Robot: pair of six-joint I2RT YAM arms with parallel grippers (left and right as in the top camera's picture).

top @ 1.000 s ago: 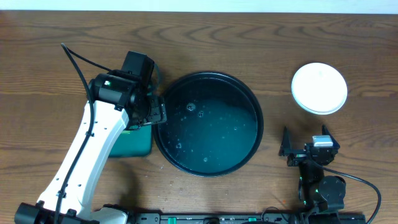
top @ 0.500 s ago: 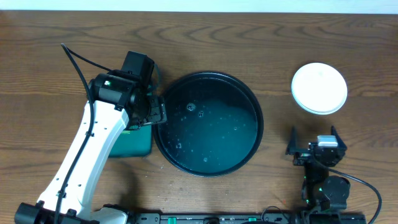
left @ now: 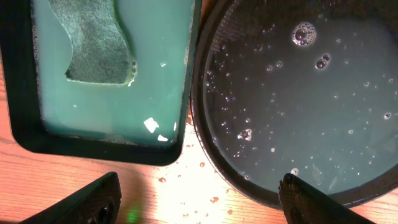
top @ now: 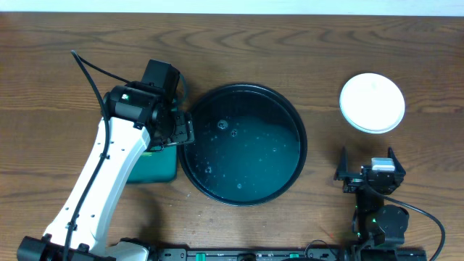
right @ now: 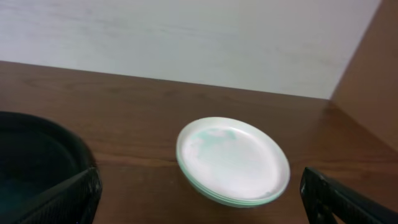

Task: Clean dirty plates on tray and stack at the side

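Observation:
The large round black tray (top: 297, 148) sits mid-table holding soapy water and no plates; its rim shows in the left wrist view (left: 211, 155) and the right wrist view (right: 74, 152). A stack of pale white-mint plates (top: 372, 102) stands on the table at the right, also in the right wrist view (right: 233, 160). My left gripper (top: 174, 129) is open and empty, over the gap between the tray's left rim and the green tray (left: 199, 202). My right gripper (top: 367, 174) is open and empty, near the front edge, below the plate stack (right: 199, 199).
A green rectangular tray with black rim (top: 161, 165) lies left of the black tray; it holds greenish water and a dark green sponge (left: 96, 40). Water drops speckle the wood between the two trays (left: 205, 180). A pale wall stands behind the table (right: 186, 37).
My right gripper has moved a little to the right. The left arm has not moved.

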